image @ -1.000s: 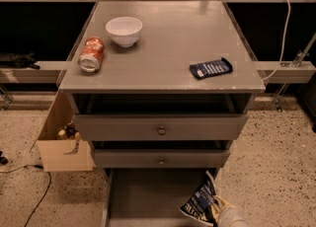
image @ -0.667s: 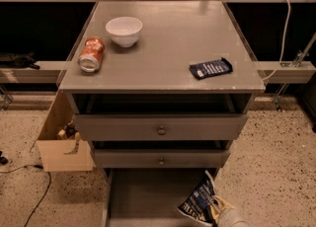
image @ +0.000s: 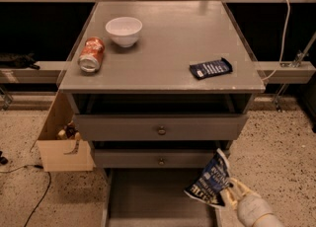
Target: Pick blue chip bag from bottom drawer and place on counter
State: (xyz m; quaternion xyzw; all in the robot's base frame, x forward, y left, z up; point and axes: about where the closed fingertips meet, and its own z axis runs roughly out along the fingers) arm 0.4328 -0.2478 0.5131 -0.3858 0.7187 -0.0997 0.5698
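The gripper (image: 229, 192) sits at the lower right of the view, beside the front right corner of the open bottom drawer (image: 148, 199). Its pale fingers (image: 236, 187) appear pinched on the lower right edge of the blue chip bag (image: 210, 180), though the contact itself is partly hidden by the foil. The bag hangs tilted, up and to the left of the claw, over the drawer's right rim and just below the middle drawer (image: 161, 158). Above, the counter (image: 173, 48) carries a white bowl (image: 124, 30), a tipped orange can (image: 92, 54) and a flat dark-blue packet (image: 211, 68) near its right edge.
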